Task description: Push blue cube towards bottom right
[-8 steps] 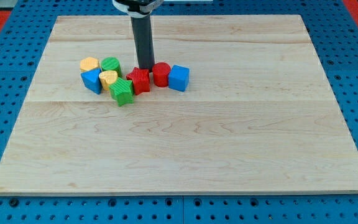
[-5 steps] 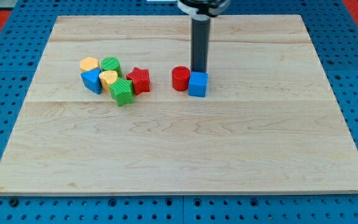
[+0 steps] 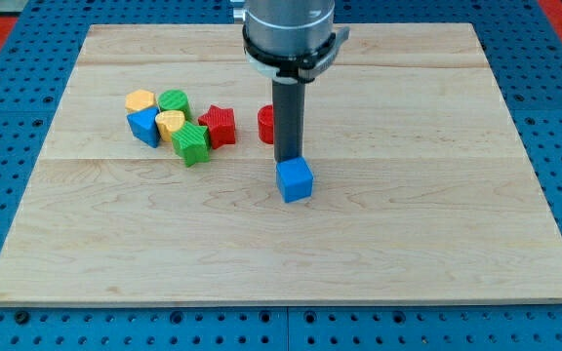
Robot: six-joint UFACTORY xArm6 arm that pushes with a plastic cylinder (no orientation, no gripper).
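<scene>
Blue cube (image 3: 295,180) near the middle of the desk (image 3: 408,244), a little toward the left edge, standing alone and turned slightly askew. Directly behind it, on the side of the desk's top edge, my tip (image 3: 288,161), touching or all but touching the cube's upper rear edge; contact cannot be told for certain. No jaws on this tool, only a straight dark rod hanging from a grey collar, so nothing to open or close and nothing gripped. Partly hidden behind the rod, a red cylinder (image 3: 266,124), apart from the cube. Just left of that, a red star-shaped block (image 3: 220,127). Further toward the left edge, a tight cluster: a green ribbed block (image 3: 191,142), a yellow heart-shaped block (image 3: 170,124), a second blue block (image 3: 144,126), a yellow block (image 3: 140,99) and a green rounded block (image 3: 175,100), all touching or just beside one another, well apart from the blue cube.
</scene>
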